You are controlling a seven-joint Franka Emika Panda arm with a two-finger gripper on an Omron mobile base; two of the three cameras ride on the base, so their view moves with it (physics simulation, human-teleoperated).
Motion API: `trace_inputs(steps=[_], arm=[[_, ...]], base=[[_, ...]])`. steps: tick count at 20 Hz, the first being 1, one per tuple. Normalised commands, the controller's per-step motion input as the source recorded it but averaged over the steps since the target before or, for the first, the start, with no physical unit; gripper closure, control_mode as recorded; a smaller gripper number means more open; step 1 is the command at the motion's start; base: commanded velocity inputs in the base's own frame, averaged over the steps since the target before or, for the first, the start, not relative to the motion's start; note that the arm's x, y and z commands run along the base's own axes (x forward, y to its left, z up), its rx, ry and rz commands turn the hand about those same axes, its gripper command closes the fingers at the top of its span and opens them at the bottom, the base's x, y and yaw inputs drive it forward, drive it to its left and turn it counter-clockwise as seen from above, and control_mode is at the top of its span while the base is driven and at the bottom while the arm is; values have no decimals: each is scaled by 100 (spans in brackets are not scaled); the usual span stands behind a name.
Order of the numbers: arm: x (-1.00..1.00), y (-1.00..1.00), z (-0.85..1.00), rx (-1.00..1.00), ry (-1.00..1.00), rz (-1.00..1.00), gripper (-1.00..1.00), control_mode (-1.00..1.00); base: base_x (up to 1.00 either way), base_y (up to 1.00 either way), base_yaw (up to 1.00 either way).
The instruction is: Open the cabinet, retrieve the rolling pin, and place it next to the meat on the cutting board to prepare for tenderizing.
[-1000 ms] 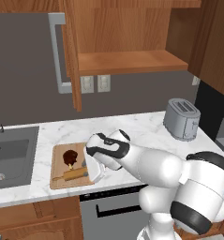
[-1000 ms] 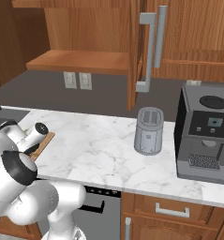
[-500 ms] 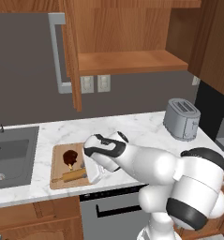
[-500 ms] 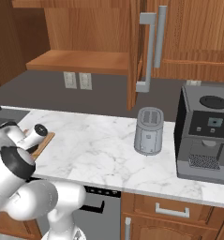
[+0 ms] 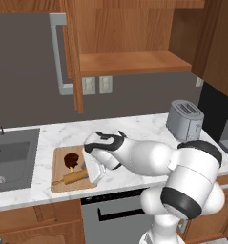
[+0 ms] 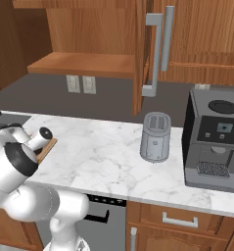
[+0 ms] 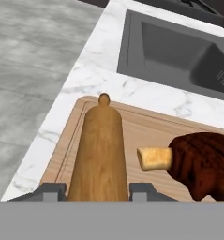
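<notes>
Light-tan wooden rolling pin (image 7: 98,152) lies on your board between the gripper (image 7: 97,191) tips, fingers clamped on it beside the meat (image 7: 202,163).

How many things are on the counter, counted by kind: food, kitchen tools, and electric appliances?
Food: 1, the meat
Kitchen tools: 2, the rolling pin and the cutting board
Electric appliances: 2, the toaster and the coffee machine
Total: 5
</notes>
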Motion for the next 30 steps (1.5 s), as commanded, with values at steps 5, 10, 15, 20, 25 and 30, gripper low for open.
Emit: trace_inputs(steps=[5,10,15,20,25,30], arm=[[1,11,-11,-1,0,2,-100,-100],[-4,3,0,0,-2,0,-100,-100],[-1,0,15,-1,-7,0,-100,-100],[-7,0,32,-1,-5,0,-100,-100],[-11,-4,39,0,-2,0,-100,-100],[-19,-27,43,0,-1,-5,-100,-100]], base=[[0,0,0],[0,0,0],[0,0,0],[0,0,0],[0,0,0],[0,0,0]])
